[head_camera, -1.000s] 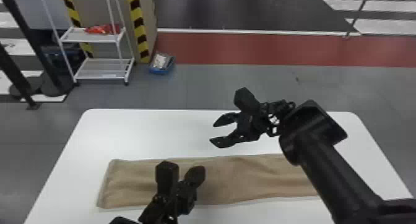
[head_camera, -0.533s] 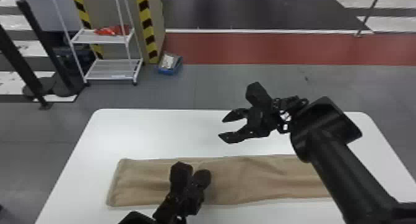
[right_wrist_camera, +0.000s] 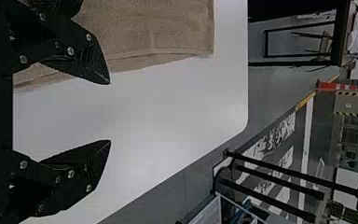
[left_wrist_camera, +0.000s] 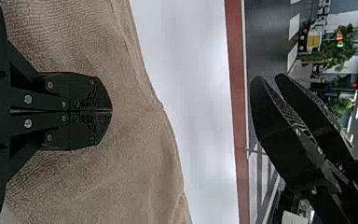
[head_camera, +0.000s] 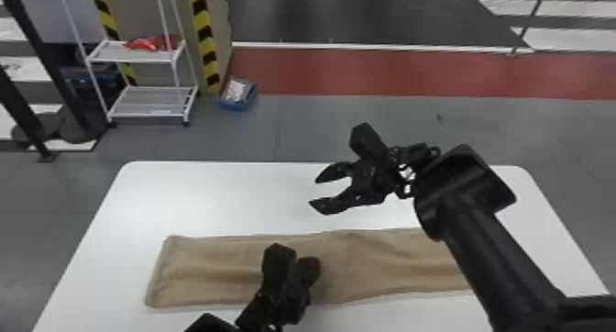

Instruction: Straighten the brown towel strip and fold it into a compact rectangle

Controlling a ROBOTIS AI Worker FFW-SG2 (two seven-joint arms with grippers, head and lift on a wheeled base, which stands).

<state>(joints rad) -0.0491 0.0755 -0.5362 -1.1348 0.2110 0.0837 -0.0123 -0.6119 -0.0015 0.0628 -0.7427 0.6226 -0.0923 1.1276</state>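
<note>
The brown towel strip [head_camera: 215, 271] lies lengthwise across the white table, mildly wrinkled, its right part hidden behind my right arm. Over its middle is my left gripper [head_camera: 293, 267] in the head view; in the left wrist view the left gripper [left_wrist_camera: 111, 111] has its fingertips together above the towel [left_wrist_camera: 135, 172], and I cannot tell whether cloth is pinched. Beyond the towel's far edge, my right gripper [head_camera: 314, 192] stands open above the table. The right wrist view has the right gripper [right_wrist_camera: 109, 112] with fingers wide apart, nothing between them, and the towel [right_wrist_camera: 158, 28] to one side.
The white table [head_camera: 220, 198] has bare surface between the towel and its far edge. On the floor behind stand a white wire shelf [head_camera: 151, 102] and a blue bin [head_camera: 238, 97]. Black posts [head_camera: 46, 65] rise at the far left.
The head view has shifted a little, moving table and towel slightly left in it. My left gripper's fingers are still together. The right gripper remains open above the table.
</note>
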